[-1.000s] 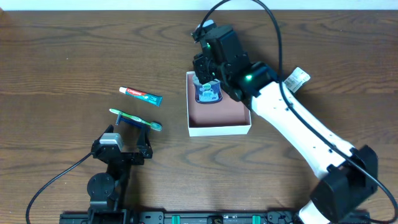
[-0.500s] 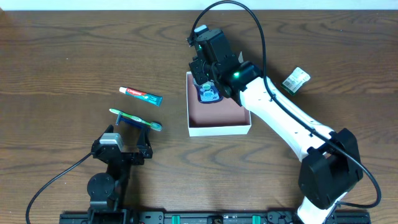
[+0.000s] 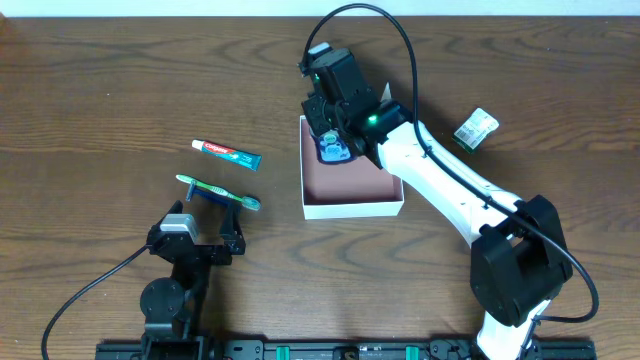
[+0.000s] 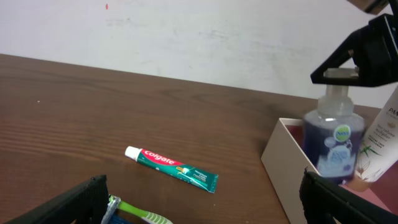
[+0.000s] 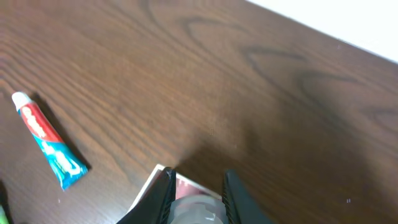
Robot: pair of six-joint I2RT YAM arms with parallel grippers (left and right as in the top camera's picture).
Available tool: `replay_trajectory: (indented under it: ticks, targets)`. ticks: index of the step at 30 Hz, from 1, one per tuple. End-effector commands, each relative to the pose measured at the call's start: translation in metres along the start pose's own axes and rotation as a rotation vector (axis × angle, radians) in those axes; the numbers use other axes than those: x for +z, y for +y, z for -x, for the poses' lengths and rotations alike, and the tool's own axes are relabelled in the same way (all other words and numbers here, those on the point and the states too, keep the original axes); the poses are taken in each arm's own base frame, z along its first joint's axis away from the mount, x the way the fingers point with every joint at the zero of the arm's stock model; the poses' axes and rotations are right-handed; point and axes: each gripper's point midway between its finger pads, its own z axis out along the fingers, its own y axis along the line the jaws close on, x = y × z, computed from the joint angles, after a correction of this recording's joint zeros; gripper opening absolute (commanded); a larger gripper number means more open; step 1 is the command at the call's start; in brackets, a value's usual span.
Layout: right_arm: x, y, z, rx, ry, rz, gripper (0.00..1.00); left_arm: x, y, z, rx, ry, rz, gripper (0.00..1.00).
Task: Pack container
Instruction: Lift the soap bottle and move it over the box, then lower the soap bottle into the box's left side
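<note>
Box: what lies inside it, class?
In the box, a blue pump bottle stands at the far left corner, the right pincer gripping its top, a white tube beside it. The arm hides the far right corner.

This looked like a robotics lab bench rather than a home; two robot arms, one white (image 3: 450, 190) and one black (image 3: 180, 255), stood on a black mounting rail (image 3: 300, 350) at the near edge of a wood-grain table (image 3: 100, 90); a loose black cable (image 3: 370, 7) looped over the tabletop; a green indicator light (image 3: 372, 120) glowed on the white arm; behind the table rose a plain white wall (image 4: 186, 31); a few toiletries lay spread out like test props: a toothpaste tube (image 3: 226, 153), a toothbrush (image 3: 218, 190), a small sachet (image 3: 476, 128), and a soap bottle (image 3: 333, 150) in a cardboard container (image 3: 350, 208).
</note>
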Motion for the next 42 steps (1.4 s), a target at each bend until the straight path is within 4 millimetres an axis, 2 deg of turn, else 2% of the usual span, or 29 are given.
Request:
replay_trajectory:
  ticks: [1, 6, 18, 27, 28, 31, 36, 42]
  targets:
    - [-0.008, 0.001, 0.026, -0.006, -0.083, -0.007, 0.01, 0.001, 0.002, -0.015, -0.006, 0.047, 0.002, 0.98]
    - [-0.006, 0.003, 0.035, -0.003, -0.121, -0.002, 0.01, 0.001, 0.002, -0.015, -0.006, 0.047, 0.002, 0.97]
    - [0.019, 0.01, 0.022, -0.01, -0.107, 0.008, 0.02, 0.001, 0.002, -0.015, -0.006, 0.047, 0.002, 0.98]
    - [0.021, 0.02, 0.024, -0.019, -0.128, 0.023, 0.02, 0.001, 0.002, -0.015, -0.006, 0.047, 0.002, 0.98]
    - [0.021, 0.02, 0.024, -0.019, -0.128, 0.024, 0.04, 0.001, 0.002, -0.015, -0.006, 0.047, 0.002, 0.98]
    - [0.021, 0.02, 0.024, -0.019, -0.127, 0.023, 0.21, 0.001, 0.002, -0.015, -0.006, 0.047, 0.002, 0.98]
    - [0.021, 0.02, 0.024, -0.019, -0.127, 0.023, 0.32, 0.001, 0.002, -0.015, -0.006, 0.047, 0.002, 0.98]
    - [0.021, 0.02, 0.024, -0.019, -0.124, 0.024, 0.41, 0.001, 0.002, -0.015, -0.006, 0.047, 0.002, 0.98]
